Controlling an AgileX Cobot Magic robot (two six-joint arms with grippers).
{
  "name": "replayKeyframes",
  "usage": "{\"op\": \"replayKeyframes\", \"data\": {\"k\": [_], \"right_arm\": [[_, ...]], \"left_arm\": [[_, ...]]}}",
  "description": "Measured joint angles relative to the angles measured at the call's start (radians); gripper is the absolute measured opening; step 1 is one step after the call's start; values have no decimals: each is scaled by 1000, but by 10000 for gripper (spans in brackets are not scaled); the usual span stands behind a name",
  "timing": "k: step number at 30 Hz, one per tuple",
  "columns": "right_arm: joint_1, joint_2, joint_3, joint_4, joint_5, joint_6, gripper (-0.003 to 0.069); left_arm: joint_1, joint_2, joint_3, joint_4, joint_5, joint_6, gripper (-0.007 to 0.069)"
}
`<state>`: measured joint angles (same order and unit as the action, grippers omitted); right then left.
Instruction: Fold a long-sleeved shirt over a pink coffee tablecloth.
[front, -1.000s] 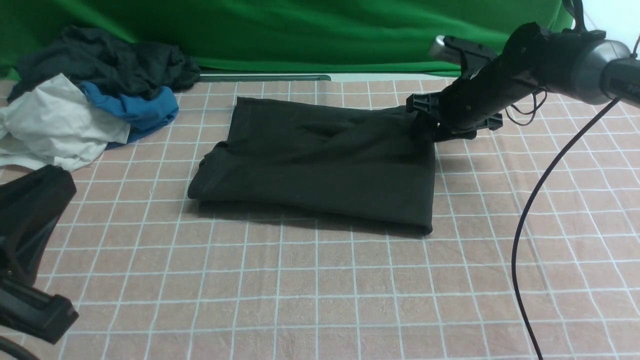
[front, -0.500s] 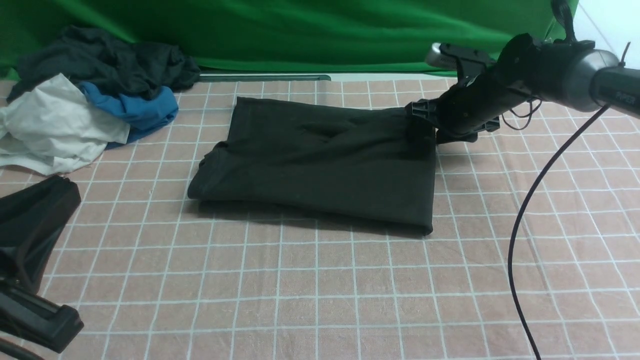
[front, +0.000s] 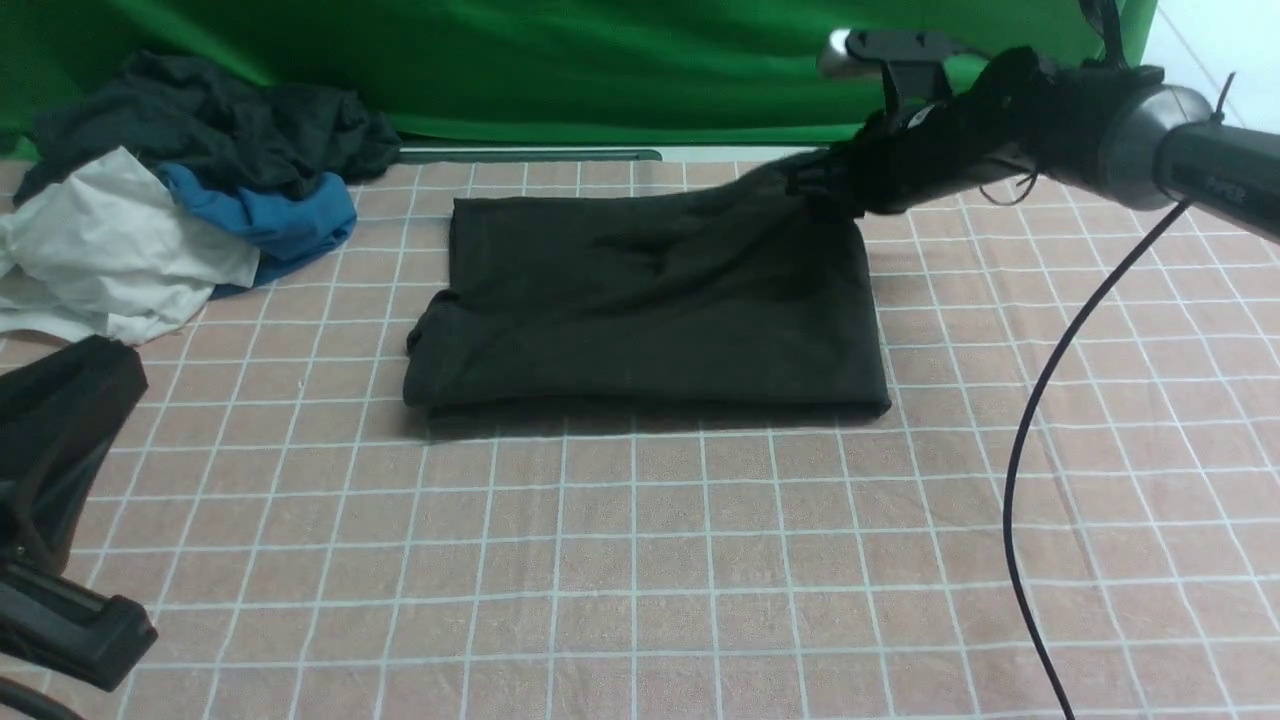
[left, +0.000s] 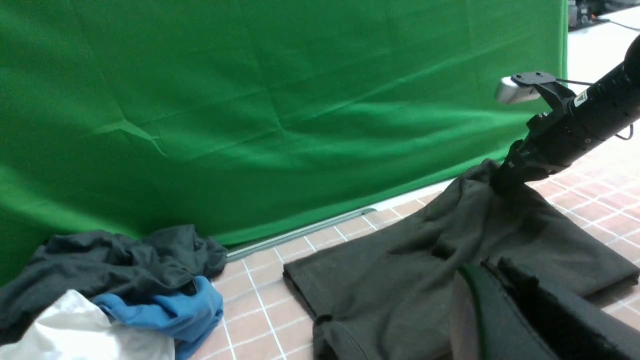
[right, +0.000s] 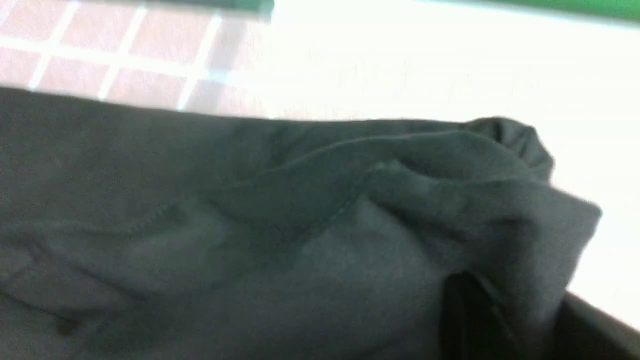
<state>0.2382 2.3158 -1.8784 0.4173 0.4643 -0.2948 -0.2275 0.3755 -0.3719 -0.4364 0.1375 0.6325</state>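
Lifting, front view: the far right corner of the long-sleeved shirt is raised off the pink coffee tablecloth by the right gripper, whose jaws, spread a second earlier, are now pinched on the cloth; the fold is judged under way.
Left wrist view: one black shirt is seen tented under one right gripper; one pile of spare clothes lies beside it.
Right wrist view: bunched shirt fabric fills the lower part of the frame.
Left gripper: closed, empty.

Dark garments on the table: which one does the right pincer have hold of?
The long-sleeved shirt, lying folded flat mid-cloth, its far right corner lifted by the right pincer. The other dark garment sits bunched at far left, untouched.
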Motion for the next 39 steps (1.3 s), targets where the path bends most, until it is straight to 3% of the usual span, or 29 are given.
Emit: {"op": "replayKeyframes", "data": {"k": [2,4,6,8,12,14,18,28,34,39], "right_arm": [[0,0,-7,-1,0,-1,222],[-3,-7,-24,-3,51,0,380],[-3,-26,-27,-5,111,3,480],[-3,-66,-27,-20,218,12,527],[-3,-161,-27,-86,362,25,456],[-3,-255,-19,-126,440,37,356],[-3,-406,63,-150,517,80,250],[-3,-984,631,-187,485,192,219],[-3,-1358,975,-189,427,249,108],[-3,-1592,1158,-189,378,276,79]], "left_arm": [[0,0,0,0,0,0,17],[0,0,0,0,-3,0,17],[0,0,0,0,-5,0,17],[0,0,0,0,-6,0,17],[0,0,0,0,-6,0,17],[0,0,0,0,-6,9,17],[0,0,0,-12,-6,-10,17],[0,-46,0,-36,63,-33,17],[0,-89,0,-59,69,-36,17],[0,-89,0,-59,73,-36,17]]}}
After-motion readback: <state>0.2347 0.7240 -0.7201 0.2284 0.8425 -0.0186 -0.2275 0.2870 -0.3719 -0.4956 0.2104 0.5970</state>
